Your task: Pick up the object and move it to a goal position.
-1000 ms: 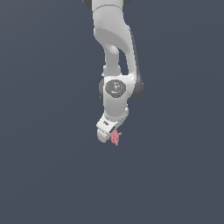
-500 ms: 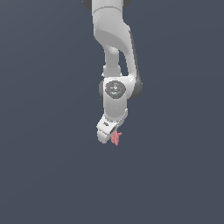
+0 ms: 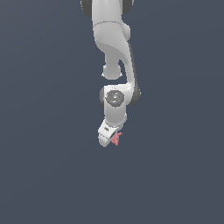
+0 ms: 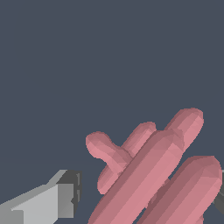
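The object point(image 3: 117, 139) is a tiny pink-red lumpy thing with short knobby prongs, sticking out at the tip of my white gripper point(image 3: 110, 140) toward the exterior view's right. The gripper hangs tilted below the arm's wrist and is open around the object. In the wrist view the object point(image 4: 153, 170) fills the space between the fingers as a cluster of rounded pink prongs. One grey-white finger point(image 4: 57, 201) shows on one side of it, and only a sliver of the other finger point(image 4: 220, 199) shows at the frame's edge.
Only a uniform dark grey-blue background surrounds the arm point(image 3: 111, 39). No table edge, container or other object is in view.
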You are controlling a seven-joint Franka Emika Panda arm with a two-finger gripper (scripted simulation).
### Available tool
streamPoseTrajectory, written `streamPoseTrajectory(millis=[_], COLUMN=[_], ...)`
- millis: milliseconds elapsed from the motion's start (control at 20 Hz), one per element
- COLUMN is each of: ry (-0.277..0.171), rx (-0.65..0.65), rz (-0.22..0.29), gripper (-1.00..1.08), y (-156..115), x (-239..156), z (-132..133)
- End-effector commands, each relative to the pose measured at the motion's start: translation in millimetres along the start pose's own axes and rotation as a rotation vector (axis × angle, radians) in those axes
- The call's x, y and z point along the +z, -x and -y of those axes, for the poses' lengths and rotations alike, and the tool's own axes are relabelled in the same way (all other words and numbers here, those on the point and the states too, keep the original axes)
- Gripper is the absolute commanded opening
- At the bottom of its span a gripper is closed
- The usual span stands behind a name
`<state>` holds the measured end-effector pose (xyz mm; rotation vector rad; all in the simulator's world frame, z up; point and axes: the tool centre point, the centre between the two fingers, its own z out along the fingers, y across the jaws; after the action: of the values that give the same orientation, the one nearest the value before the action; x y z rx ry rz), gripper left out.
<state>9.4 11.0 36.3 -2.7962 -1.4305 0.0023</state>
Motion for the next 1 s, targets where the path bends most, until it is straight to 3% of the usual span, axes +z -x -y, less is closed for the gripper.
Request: streamPoseTrajectory(millis=[0,100,150,950], ry=[0.001,0.001,0.001,0.002], rx=[-0.001,-0.001,-0.001,0.000], rz=[-0.001,-0.001,-0.001,-0.001], gripper=[1.00,1.00,-1.00,-1.00], y=[-0.5,-0.8,-0.8,-1.1], x=[5.5,6.3,6.3,-2.8], z=[-0.8,-1.2,-1.2,1.7])
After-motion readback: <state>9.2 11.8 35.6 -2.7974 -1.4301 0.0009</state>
